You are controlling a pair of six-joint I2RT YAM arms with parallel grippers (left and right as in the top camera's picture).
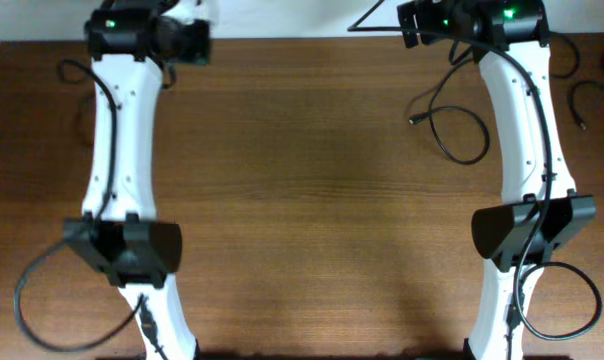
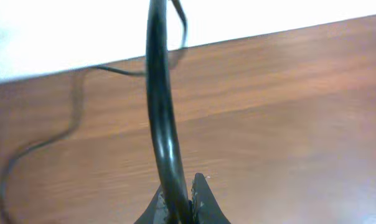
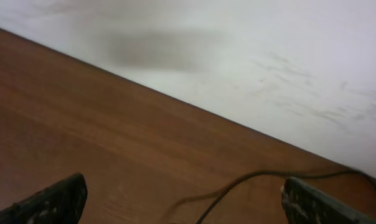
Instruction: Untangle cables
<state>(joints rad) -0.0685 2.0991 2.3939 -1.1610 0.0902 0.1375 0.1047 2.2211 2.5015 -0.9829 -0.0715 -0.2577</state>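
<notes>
Both grippers work at the far edge of the table (image 1: 302, 180). Left gripper (image 2: 178, 208): clamped on a black cable (image 2: 158, 112), which rises from between the jaws, then trails as a thin line along the far edge. Right gripper (image 3: 185, 204): spread wide, holding nothing, high over the wood just short of the far edge. A thin strand (image 3: 250, 178) lies between its fingers, untouched. A loose loop (image 1: 452, 125) with its plug (image 1: 413, 121) lies further in from that edge. Cannot tell whether these lengths are joined. Risks, as judged: if the left gripper pulls while the trailing length snags at the far edge or crosses another strand, a knot tightens instead of opening. The pinched cable may slip out under tension. The right gripper, closing this high, may miss the strand. Slack may drop over the far edge.
</notes>
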